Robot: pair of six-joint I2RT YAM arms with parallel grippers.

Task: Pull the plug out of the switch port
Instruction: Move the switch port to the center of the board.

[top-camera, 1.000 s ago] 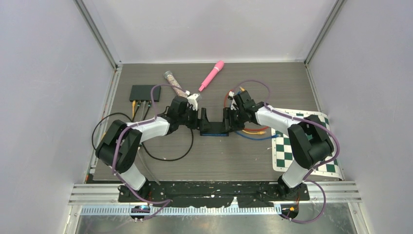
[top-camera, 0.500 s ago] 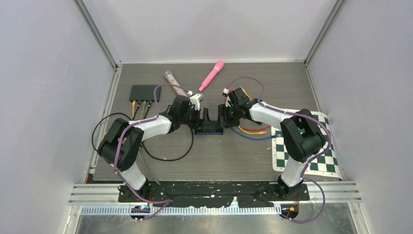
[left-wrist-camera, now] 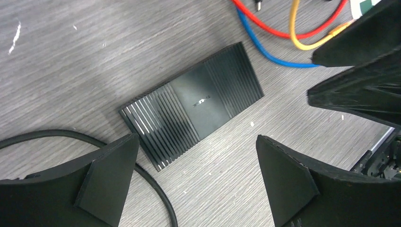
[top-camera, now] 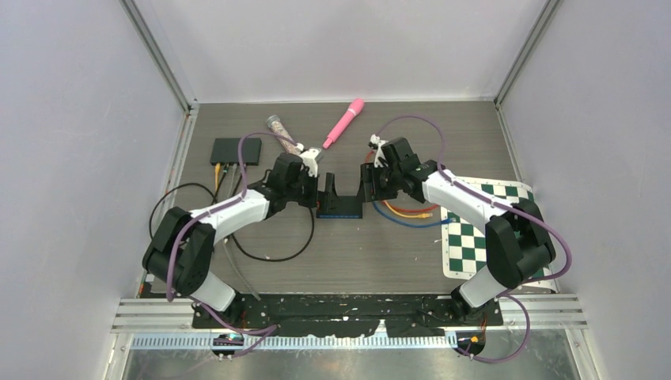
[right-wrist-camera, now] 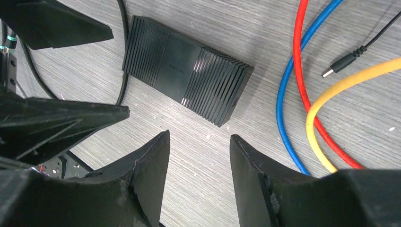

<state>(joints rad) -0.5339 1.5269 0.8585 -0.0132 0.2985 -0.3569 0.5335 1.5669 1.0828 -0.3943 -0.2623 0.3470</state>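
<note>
A small black ribbed switch box lies flat at the table's middle; it also shows in the left wrist view and the right wrist view. No plug shows in it. A second black switch sits at the back left with yellow and dark cables plugged into its near side. My left gripper is open and empty over the small box's left end. My right gripper is open and empty over its right end.
Loose red, yellow and blue cables lie right of the box, with a loose black barrel plug. A black cable loops left. A pink microphone and a tube lie behind. A chessboard mat lies right.
The small box has shifted slightly left and both grippers have risen. The right arm's elbow has swung out to the right. Both grippers stay open.
</note>
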